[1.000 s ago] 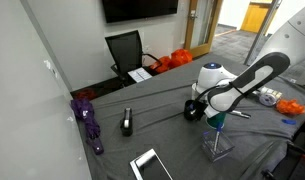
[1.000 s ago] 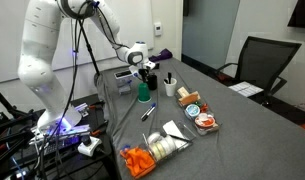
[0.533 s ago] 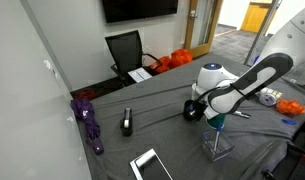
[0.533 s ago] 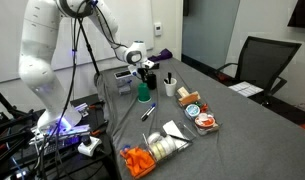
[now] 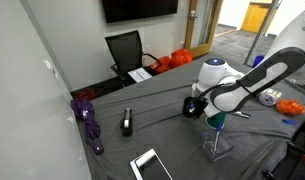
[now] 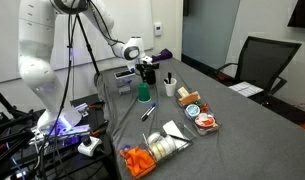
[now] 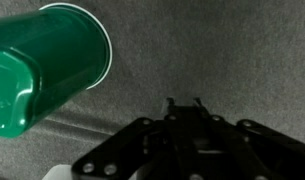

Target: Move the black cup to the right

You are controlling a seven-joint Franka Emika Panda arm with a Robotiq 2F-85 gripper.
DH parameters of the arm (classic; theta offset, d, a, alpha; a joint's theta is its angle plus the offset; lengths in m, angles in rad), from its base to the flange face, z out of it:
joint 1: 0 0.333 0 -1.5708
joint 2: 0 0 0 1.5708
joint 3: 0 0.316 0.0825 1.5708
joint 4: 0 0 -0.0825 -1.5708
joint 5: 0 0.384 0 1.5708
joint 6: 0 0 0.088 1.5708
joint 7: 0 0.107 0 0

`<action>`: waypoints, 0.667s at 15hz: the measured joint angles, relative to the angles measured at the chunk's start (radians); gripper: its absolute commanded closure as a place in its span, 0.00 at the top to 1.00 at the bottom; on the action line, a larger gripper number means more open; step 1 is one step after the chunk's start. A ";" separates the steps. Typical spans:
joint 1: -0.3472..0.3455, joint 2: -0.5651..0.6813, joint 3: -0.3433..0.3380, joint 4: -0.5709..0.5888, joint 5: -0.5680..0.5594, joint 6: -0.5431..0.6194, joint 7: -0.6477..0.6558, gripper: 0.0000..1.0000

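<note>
The black cup (image 5: 191, 110) is a small dark cylinder at the tip of my gripper (image 5: 195, 106) just above the grey table; it also shows in the other exterior view (image 6: 149, 74) under the gripper (image 6: 147, 68). In the wrist view the gripper (image 7: 183, 101) comes in from the bottom. Its fingertips (image 7: 170, 101) stand close together with a dark block between them, which I take for the cup. A green cup (image 7: 47, 65) lies just left of the gripper and shows in both exterior views (image 5: 216, 120) (image 6: 143, 93).
A white cup with utensils (image 6: 170, 88) stands close beside the gripper. A flat black device (image 5: 127, 122), a purple object (image 5: 90, 122) and a white tablet (image 5: 149, 165) lie further off. Food bowls (image 6: 202, 122) and a crumpled orange bag or cloth (image 6: 139, 160) sit toward the table's near end.
The forearm has risen a little and the wrist has shifted slightly. The gripper and the black cup have barely moved beside the green cup.
</note>
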 measured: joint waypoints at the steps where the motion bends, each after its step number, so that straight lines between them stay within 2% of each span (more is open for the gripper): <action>1: 0.002 -0.009 -0.002 -0.006 -0.001 0.000 0.002 0.05; 10: 0.008 -0.138 -0.007 -0.088 -0.013 -0.047 0.041 0.05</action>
